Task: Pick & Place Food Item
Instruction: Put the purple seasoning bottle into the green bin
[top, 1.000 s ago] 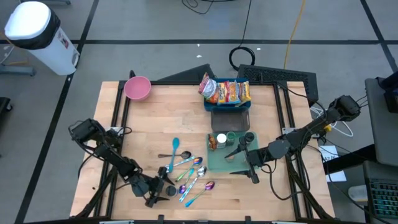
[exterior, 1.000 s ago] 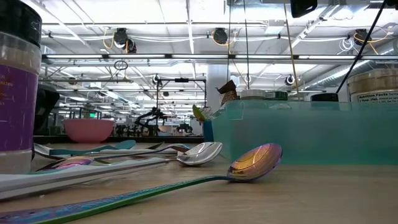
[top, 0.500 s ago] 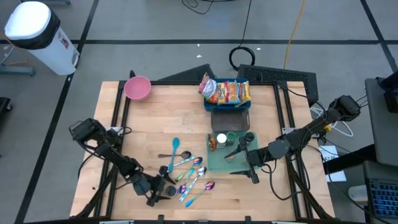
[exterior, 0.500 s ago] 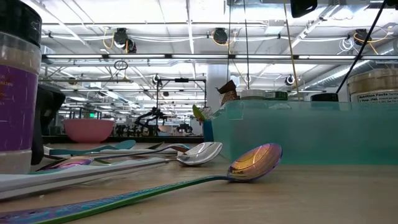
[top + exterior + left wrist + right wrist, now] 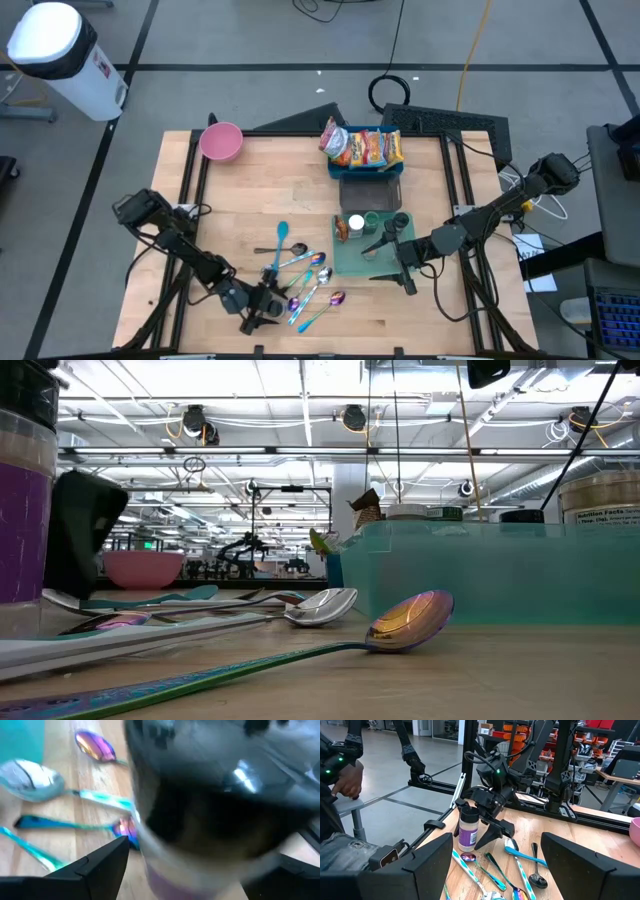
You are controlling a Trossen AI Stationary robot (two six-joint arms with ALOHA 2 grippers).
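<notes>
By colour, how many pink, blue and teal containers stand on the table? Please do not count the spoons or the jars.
Pink: 1, the pink bowl
Blue: 1, the blue bin holding the snack packets
Teal: 1, the teal tray
Total: 3

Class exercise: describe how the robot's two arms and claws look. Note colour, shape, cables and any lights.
Both arms are dark, slender, jointed tubes. The left claw has two flat black wedge-shaped fingers, black cables looping over its wrist, and a small green light. The right claw looks equally black, its fingers broad, matte and angular.
</notes>
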